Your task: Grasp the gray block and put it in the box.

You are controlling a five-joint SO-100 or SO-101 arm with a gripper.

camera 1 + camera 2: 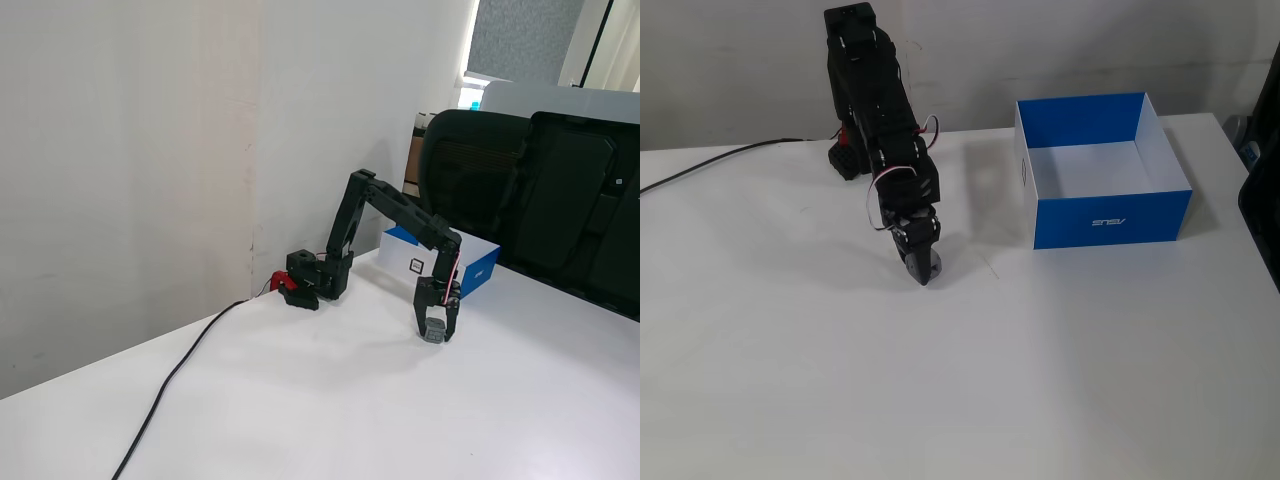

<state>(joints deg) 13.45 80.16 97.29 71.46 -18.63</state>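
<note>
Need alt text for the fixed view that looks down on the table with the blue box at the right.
A black robot arm reaches down onto a white table, its gripper closed on the gray block at table level. The box, blue and white outside and inside, sits empty to the right, apart from the arm.

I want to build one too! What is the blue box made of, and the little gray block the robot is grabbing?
The box looks like thin cardboard: flat folded walls, smooth matte blue and white outside and inside, with a printed logo. The gray block, between the fingers of the gripper, looks hard and dull gray, maybe plastic or foam; it is too small here to tell.
</note>
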